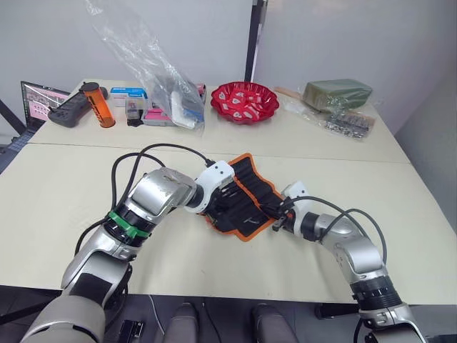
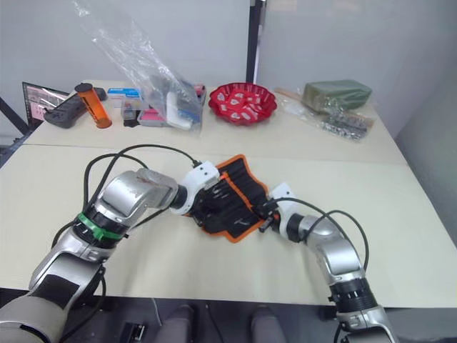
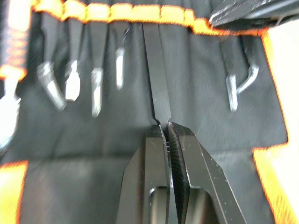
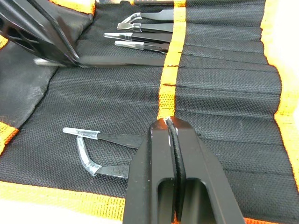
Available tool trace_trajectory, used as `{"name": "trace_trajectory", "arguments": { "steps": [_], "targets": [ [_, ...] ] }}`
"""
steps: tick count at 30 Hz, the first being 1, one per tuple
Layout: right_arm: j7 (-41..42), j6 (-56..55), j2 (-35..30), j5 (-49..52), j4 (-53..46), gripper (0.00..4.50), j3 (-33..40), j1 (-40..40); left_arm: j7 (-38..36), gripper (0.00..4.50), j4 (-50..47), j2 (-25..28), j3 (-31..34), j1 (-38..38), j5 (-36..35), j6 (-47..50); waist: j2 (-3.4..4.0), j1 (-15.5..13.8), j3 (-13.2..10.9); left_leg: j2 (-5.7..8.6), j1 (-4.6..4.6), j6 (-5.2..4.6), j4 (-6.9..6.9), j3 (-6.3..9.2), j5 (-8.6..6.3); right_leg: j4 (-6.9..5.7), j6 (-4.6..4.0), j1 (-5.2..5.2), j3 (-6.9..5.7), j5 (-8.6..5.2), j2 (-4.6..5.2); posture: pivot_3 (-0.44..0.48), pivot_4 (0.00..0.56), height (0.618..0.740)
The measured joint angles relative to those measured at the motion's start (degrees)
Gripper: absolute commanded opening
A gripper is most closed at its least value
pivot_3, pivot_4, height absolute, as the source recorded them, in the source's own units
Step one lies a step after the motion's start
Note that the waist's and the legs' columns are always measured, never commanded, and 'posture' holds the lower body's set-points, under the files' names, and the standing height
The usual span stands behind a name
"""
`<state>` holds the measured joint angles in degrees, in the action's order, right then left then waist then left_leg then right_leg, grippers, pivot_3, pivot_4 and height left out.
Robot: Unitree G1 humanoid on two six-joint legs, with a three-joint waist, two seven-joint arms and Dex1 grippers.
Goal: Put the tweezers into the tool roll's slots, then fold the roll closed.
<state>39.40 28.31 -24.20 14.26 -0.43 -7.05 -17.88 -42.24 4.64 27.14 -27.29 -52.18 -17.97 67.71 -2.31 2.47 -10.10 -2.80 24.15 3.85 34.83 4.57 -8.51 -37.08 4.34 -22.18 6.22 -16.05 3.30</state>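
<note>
With left gripper [image 3: 167, 127] clamped on the long tweezers [image 3: 155, 79], push straight ahead into the slot [image 3: 152, 16]; right gripper [image 4: 171, 122], closed, pins the tool roll [image 4: 224, 74].

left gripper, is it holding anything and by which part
Yes: the left gripper is shut on a long black tweezer, gripping its free end, the other end tucked in a slot of the tool roll.
</note>
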Motion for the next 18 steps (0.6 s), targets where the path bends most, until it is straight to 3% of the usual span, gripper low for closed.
{"name": "trace_trajectory", "arguments": {
  "steps": [9, 18],
  "targets": [
    [-0.1, 0.0, 0.0, 0.0, -0.2, 0.00, 0.0, 0.2, -4.6, 0.04, 10.4, -3.5, -3.7, -4.1, 6.6, -13.9, 0.00, 0.1, 0.0, 0.00, 0.02, 0.00, -0.01, 0.00, 0.00, 0.00, 0.00, 0.00, 0.00, 0.00, 0.00, 0.000, 0.150, 0.740],
    [-0.8, 0.0, 0.0, 0.0, -0.6, 0.00, 0.1, 0.5, -8.6, 0.04, 26.8, -9.9, -5.3, -9.9, 13.6, -26.5, 0.00, -0.1, 0.0, 0.04, 0.07, -0.01, 0.01, 0.00, 0.00, 0.02, 0.02, -0.01, 0.02, 0.00, 0.01, 0.000, 0.150, 0.740]
  ]
}}
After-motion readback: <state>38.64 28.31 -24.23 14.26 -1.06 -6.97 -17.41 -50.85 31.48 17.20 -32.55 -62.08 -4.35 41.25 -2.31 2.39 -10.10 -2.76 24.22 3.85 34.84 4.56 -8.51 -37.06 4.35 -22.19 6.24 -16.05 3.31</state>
